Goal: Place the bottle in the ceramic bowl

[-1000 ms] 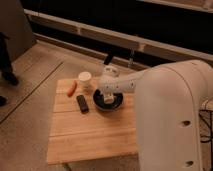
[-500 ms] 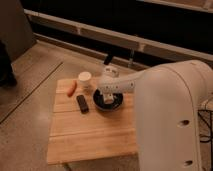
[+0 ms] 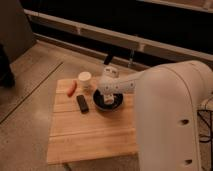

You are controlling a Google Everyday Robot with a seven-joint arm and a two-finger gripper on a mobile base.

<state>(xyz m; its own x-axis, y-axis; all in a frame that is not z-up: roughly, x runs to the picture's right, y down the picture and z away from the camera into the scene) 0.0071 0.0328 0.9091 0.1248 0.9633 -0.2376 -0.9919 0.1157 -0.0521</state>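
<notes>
The ceramic bowl [image 3: 114, 105], dark and glossy, sits on the wooden table [image 3: 95, 135] towards its back right. My white arm reaches in from the right, and the gripper [image 3: 106, 96] hangs directly over the bowl, reaching down into its opening. The bottle is hidden; I cannot make it out under the gripper and wrist.
A white cup [image 3: 84, 80] stands at the table's back edge, left of the bowl. A red-orange object [image 3: 72, 88] lies left of the cup. A flat black bar [image 3: 82, 103] lies just left of the bowl. The robot's large white body [image 3: 170, 120] fills the right side.
</notes>
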